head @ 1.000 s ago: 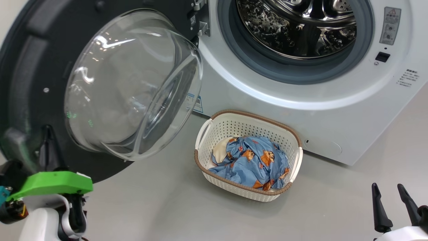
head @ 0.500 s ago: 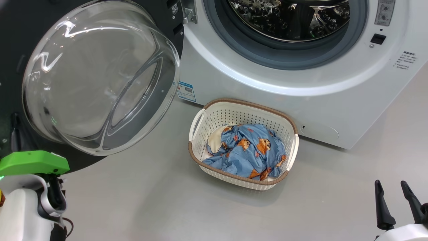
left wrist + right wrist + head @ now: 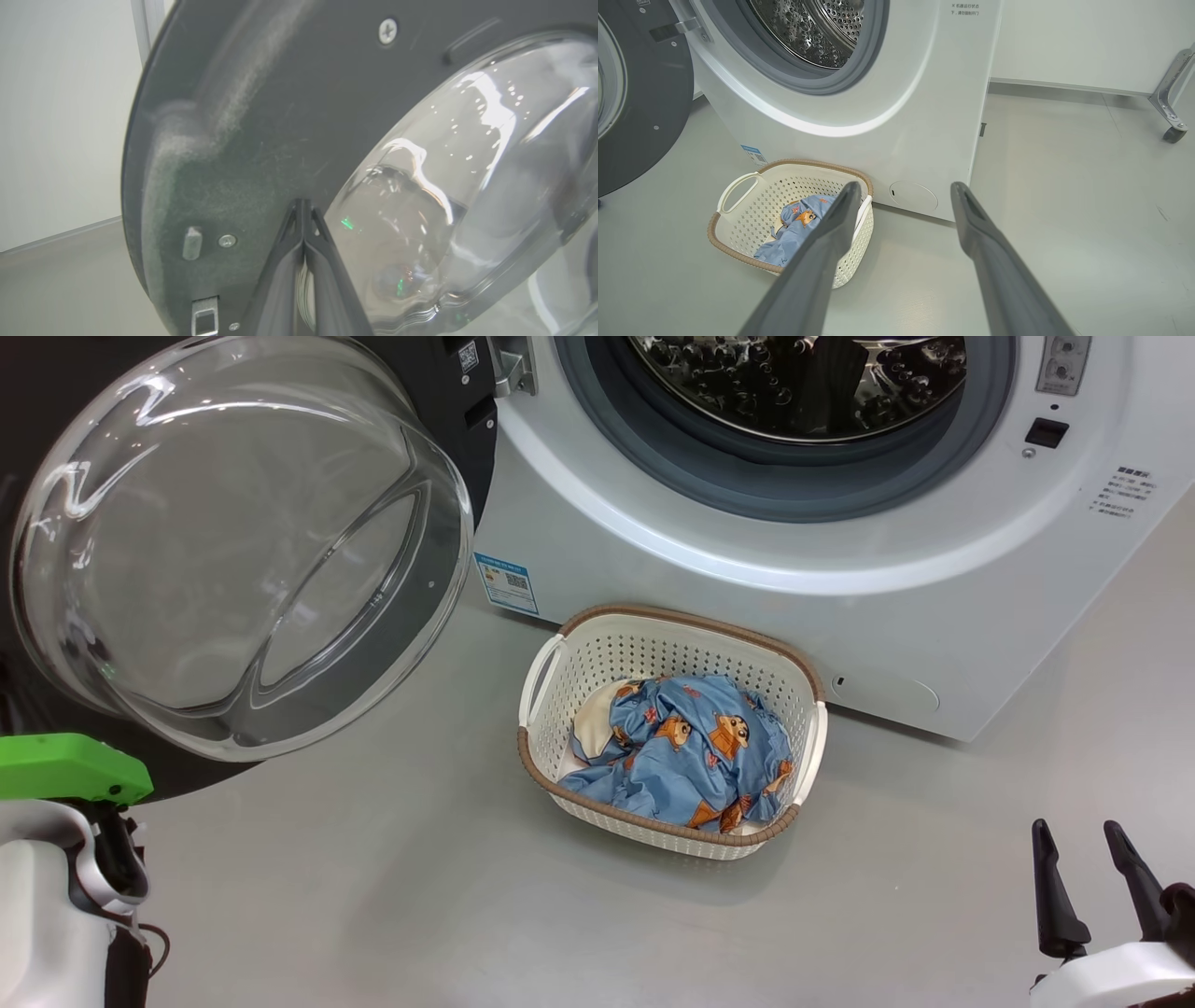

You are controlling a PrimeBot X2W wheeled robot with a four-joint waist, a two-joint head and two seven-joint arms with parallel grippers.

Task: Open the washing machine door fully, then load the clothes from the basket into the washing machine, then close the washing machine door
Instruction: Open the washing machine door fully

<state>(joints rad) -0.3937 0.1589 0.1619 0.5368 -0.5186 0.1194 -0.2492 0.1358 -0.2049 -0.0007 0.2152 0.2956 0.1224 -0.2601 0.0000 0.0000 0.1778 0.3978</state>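
**Entry: laundry load, door stage**

- door [image 3: 233, 551]: swung wide to the left of the washer [image 3: 653, 551], glass bowl facing out. Judged at or near full travel.
- left fingers [image 3: 303, 219]: pressed together, pinching nothing. The tips are at the door's dark inner face, just beside the bowl; contact cannot be told.
- right fingers [image 3: 1053, 896]: spread, empty, low at the right above the floor [image 3: 420, 896].
- basket [image 3: 672, 658]: on the floor, just in front of the washer, below the drum [image 3: 794, 392] opening.
- clothes [image 3: 691, 756]: heaped in the basket, with a cream piece at the heap's left.
- Governing relation: the clothes lie ahead and to the left of the right fingers, well apart. The right arm is the nearer one, as the left is at the door. The heap has no clear long axis. The likely reach is forward-left, then down over the basket's near rim.
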